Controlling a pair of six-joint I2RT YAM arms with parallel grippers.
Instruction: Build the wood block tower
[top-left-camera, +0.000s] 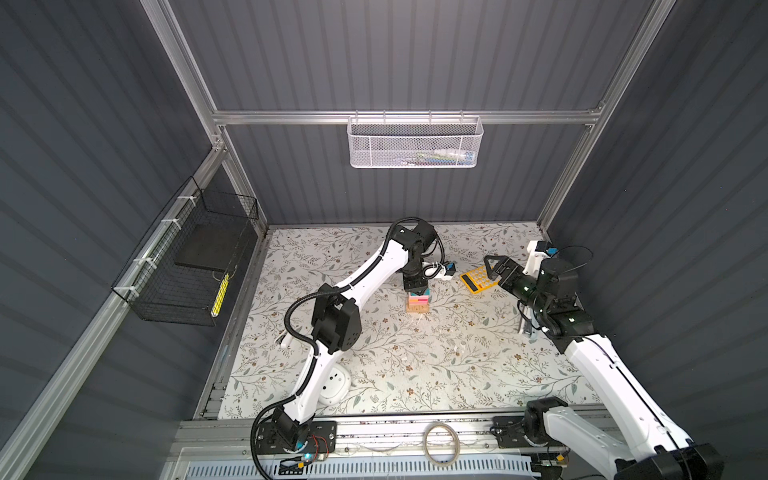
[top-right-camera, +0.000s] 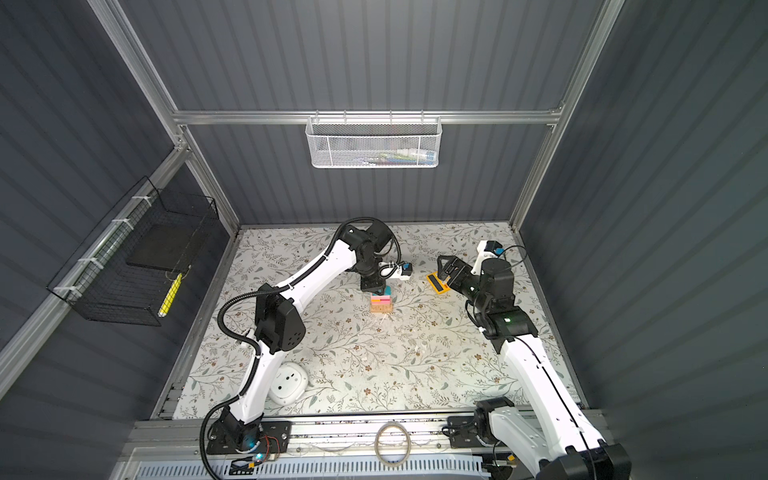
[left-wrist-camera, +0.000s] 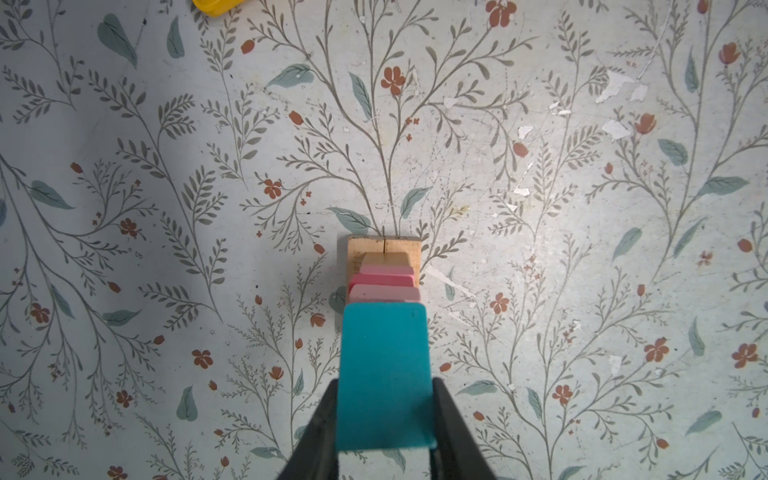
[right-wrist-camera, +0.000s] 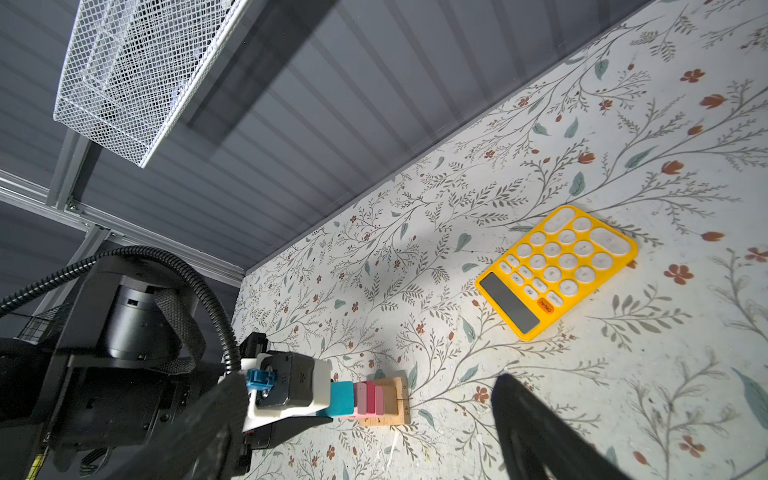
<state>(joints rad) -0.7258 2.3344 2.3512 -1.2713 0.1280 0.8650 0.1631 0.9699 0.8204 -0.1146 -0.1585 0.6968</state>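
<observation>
The tower (top-left-camera: 417, 302) is stood on the table (top-left-camera: 415, 374), near the middle and toward the back. Its top block (left-wrist-camera: 384, 374) is placed over the stack and is clamped between the fingers of the left gripper (left-wrist-camera: 384, 382), which is hung straight above. The calculator (top-left-camera: 478, 279) is laid flat to the right of the tower, slightly behind it and apart from it. The right gripper (top-left-camera: 494, 268) is held spread and empty over the calculator's right edge. A round device (top-left-camera: 334, 384) is set at the front left, partly hidden by the left arm. A ring (top-left-camera: 441, 442) is laid on the front rail.
</observation>
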